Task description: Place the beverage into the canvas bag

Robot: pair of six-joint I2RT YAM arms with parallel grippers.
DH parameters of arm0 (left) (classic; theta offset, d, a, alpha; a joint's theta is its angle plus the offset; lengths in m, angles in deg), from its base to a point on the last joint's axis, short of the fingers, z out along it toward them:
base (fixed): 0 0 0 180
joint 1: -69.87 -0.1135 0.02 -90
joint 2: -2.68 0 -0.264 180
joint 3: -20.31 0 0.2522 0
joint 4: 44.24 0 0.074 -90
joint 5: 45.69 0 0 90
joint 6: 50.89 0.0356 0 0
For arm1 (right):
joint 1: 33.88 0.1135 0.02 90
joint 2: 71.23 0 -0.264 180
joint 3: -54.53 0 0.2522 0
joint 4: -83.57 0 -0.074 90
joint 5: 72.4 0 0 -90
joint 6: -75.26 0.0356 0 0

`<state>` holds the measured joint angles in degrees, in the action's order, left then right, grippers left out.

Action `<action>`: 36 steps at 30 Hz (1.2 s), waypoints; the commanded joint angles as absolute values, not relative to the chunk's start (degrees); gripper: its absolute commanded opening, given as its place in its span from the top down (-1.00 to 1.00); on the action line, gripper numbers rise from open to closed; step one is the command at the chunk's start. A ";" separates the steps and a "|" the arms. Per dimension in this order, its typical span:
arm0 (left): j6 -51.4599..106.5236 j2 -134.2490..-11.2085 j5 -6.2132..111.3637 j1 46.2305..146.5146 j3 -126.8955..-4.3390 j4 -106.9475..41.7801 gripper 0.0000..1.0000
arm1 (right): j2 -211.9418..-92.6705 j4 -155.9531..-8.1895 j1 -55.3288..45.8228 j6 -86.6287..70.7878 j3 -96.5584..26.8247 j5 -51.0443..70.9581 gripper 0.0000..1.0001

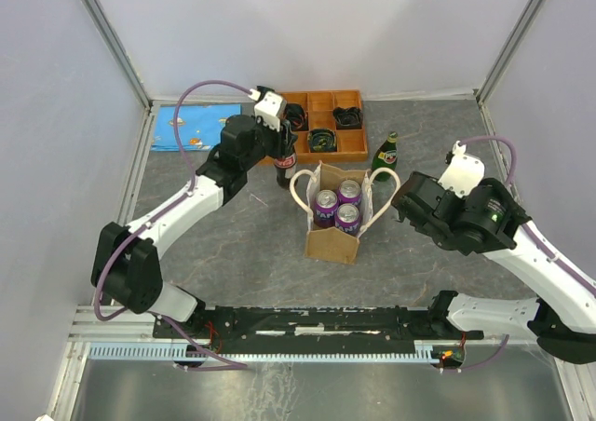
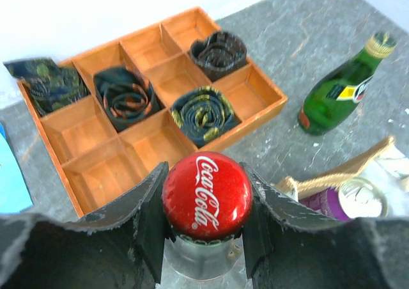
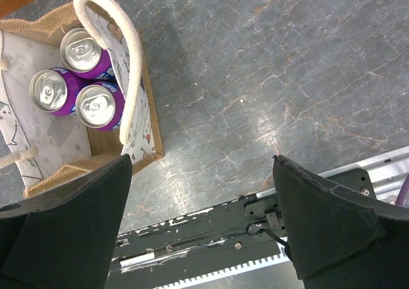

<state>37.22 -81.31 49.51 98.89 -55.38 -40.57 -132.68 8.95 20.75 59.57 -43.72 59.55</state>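
Grey marbled tabletop (image 1: 233,244) fills my view, with the canvas bag (image 1: 332,242) standing at its centre and three purple cans (image 1: 347,218) inside. My left hand (image 2: 204,203) is clenched on the neck of the cola bottle (image 1: 285,167), just under its red cap. That bottle is upright, left of the bag, by the wooden tray (image 1: 354,146). My right hand (image 3: 201,193) hangs released, fingers spread wide, right of the bag. A green bottle (image 1: 386,153) stands beyond the bag's far right corner.

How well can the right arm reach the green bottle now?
Probably yes: the right gripper is open and empty, though the bag's raised handle stands close to the way between it and the green bottle.
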 commanded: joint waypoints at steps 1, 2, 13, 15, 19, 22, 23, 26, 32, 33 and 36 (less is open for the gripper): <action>38.76 -78.36 52.27 99.15 -67.19 -47.80 0.95 | -132.19 10.37 20.72 59.02 -43.56 59.96 -0.99; 38.76 -78.81 52.49 99.18 -68.72 -47.31 0.95 | -132.15 10.16 20.71 58.93 -43.46 59.97 -0.99; 37.44 -82.86 58.03 99.40 -84.88 -39.93 0.95 | -130.80 8.65 20.69 59.42 -41.00 59.57 -0.99; 36.19 -82.97 60.35 99.64 -86.77 -37.95 0.95 | -130.67 8.41 20.75 59.49 -40.77 59.45 -0.99; 34.68 -81.93 63.70 100.86 -87.82 -33.93 0.95 | -130.59 7.83 20.70 59.44 -40.12 59.43 -0.99; 33.62 -80.55 65.36 102.32 -86.98 -31.93 0.95 | -130.58 7.28 20.71 59.34 -39.68 59.35 -0.99; 33.32 -79.86 65.86 102.83 -86.34 -31.55 0.95 | -130.63 7.06 20.71 59.28 -39.58 59.35 -0.99; 32.42 -77.70 66.76 104.33 -83.34 -31.42 0.95 | -130.77 6.53 20.72 59.02 -39.30 59.27 -0.99; 31.40 -75.75 66.96 106.65 -79.45 -31.71 0.95 | -131.45 6.19 20.67 58.42 -39.61 59.08 -0.99; 31.35 -75.56 66.90 106.98 -79.22 -31.63 0.95 | -131.51 6.26 20.70 58.47 -39.62 59.08 -0.99; 31.28 -75.24 66.63 107.84 -78.79 -31.62 0.95 | -131.13 6.45 20.69 58.57 -39.51 59.21 -0.99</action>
